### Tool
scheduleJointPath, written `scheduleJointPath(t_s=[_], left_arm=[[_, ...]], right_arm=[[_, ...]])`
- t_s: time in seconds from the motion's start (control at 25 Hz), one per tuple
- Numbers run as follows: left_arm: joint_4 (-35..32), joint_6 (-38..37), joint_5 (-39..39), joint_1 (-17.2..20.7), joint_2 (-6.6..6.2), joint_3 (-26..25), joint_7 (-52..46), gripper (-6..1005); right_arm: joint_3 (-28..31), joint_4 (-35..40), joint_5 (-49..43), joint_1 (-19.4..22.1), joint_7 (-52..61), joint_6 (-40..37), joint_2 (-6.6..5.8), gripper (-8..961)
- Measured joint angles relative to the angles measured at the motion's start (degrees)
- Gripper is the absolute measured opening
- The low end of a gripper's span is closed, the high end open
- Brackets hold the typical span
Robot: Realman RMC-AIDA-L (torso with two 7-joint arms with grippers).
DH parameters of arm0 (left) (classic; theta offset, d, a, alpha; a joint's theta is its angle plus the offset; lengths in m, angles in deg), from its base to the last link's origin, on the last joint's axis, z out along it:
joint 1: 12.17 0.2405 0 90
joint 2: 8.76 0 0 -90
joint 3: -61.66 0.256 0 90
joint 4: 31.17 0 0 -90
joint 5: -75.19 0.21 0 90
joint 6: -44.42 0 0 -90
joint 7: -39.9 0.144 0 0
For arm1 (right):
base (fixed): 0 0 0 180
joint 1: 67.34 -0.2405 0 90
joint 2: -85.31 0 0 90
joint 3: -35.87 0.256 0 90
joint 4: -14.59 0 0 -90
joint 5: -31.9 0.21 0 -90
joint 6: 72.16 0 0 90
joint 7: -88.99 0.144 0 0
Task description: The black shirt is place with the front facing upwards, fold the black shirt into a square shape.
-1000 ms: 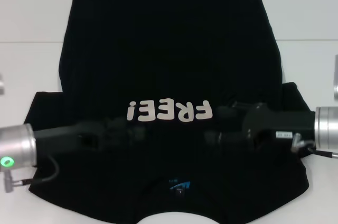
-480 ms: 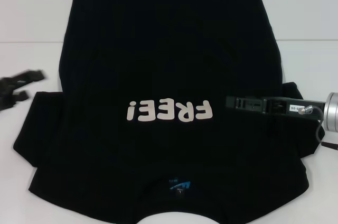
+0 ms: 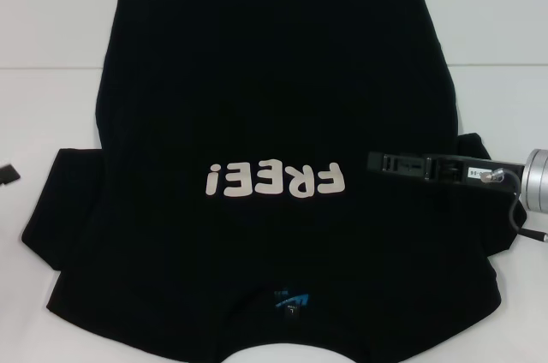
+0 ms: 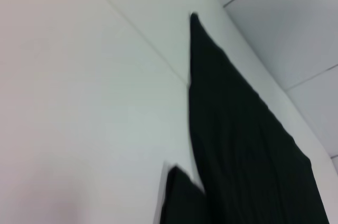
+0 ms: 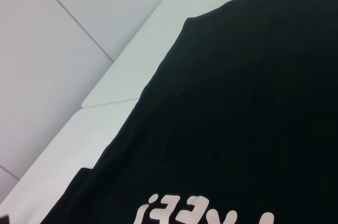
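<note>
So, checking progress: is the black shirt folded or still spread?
Spread: the black shirt lies flat, front up, both sleeves out, lettering showing.

White counter (image 3: 51, 20) is seen across the frame; a thin seam is crossed in the upper third. Lighting even.

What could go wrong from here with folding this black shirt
The right gripper lies low over the black shirt beside the lettering; sliding sideways could drag and wrinkle the cloth. The left gripper is nearly out of the head view, away from the left sleeve, so a one-sided pull might skew the flat shirt on the table.
</note>
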Motion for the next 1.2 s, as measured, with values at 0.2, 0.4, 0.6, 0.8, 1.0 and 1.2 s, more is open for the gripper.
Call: scheduleJointPath(t_s=[0.2, 0.4, 0.6, 0.8, 1.0, 1.2], left_arm=[[-0.2, -2.0, 4.3, 0.5, 0.19, 0.1, -7.1, 899], [-0.3, -1.7, 5.7, 0.4, 0.66, 0.3, -11.0, 896], [0.0, -1.2, 5.7, 0.1, 1.17, 0.1, -11.7, 892], [0.2, 0.9, 5.6, 0.1, 1.87, 0.0, -12.4, 888], [0.2, 1.8, 5.4, 0.1, 2.15, -0.2, -12.1, 885], [0.2, 1.8, 5.3, 0.0, 2.29, -0.1, -12.1, 881]], right_arm=[[0.5, -0.1, 0.0, 0.0, 0.1, 0.2, 0.07, 917], [0.8, -0.7, 0.0, 0.0, 0.1, 0.3, 0.12, 917], [0.8, -0.8, 0.0, 0.0, 0.1, 0.4, 0.12, 917], [0.8, -0.8, 0.0, 0.1, -0.1, 0.1, 0.12, 917], [0.8, -0.8, 0.0, 0.4, -0.2, 0.0, 0.12, 917], [0.9, -0.8, 0.0, 0.6, -0.3, 0.0, 0.11, 917]])
